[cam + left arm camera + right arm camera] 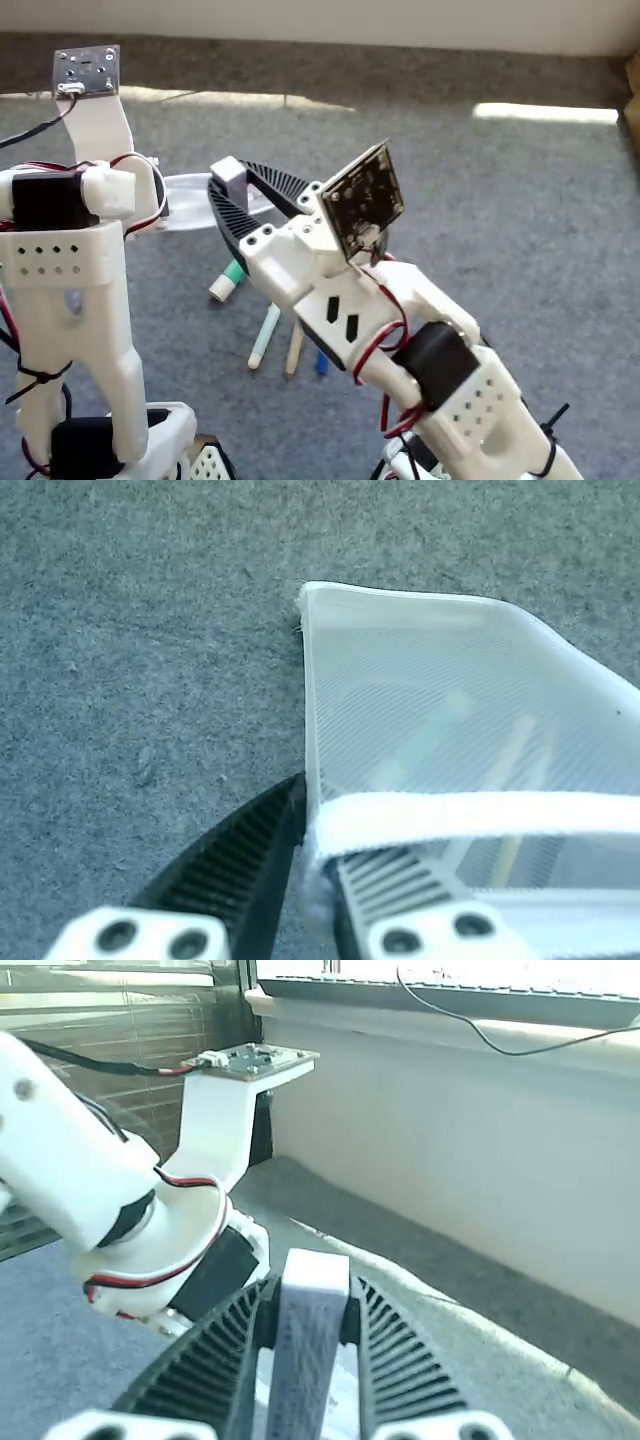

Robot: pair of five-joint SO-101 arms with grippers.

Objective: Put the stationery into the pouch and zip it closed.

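A translucent white mesh pouch [190, 192] hangs above the grey carpet between the two arms. My left gripper [308, 805] is shut on one side edge of the pouch [450, 700], just below its white zip band [470, 815]. My right gripper [236, 198] is shut on a pale block, like an eraser, pinched between the black fingers [395, 1345]. Loose on the carpet below lie a green-capped marker [228, 280], a white pen [265, 335], a beige pencil [293, 350] and a blue pen [320, 362]. Pen shapes [430, 735] show through the mesh.
The left arm's white body [70, 290] stands at the near left and the right arm [420, 370] crosses the near centre above the stationery. A pale wall [480, 1150] borders the carpet. Open carpet [520, 230] lies to the right.
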